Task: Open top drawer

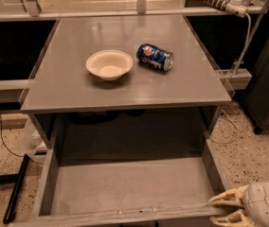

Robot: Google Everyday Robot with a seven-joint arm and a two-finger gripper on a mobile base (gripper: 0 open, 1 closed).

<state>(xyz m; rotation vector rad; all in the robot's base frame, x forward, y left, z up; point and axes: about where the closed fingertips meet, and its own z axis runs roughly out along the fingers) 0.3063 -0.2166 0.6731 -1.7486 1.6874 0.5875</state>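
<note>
the wide grey top drawer (125,183) stood pulled far out from under the flat grey square table (125,91), its plain grey box floor in full view and its front edge running along the bottom of the camera view. the robot's pale, off-white two-finger gripper (227,207) sat at the lower right corner of the view, right at the front right corner of that drawer. its cream-coloured fingers (225,198) pointed left with the jaws apart, one above the other, and the end of the drawer's front rim lay about level with the gap between them. whether the tips touched the rim could not be told. on the table top lay a shallow cream round bowl (109,64), upright, and just to its right a dark blue metal drink can (154,57) lay on its side, apart from the bowl. the can carried a round red, white and blue mark – the lettering around it could not be read. a white cable (245,37) hung down past the table's far right corner, and a black bar (16,188) lay slanted on the speckled stone floor (253,150) to the left of the drawer.
</note>
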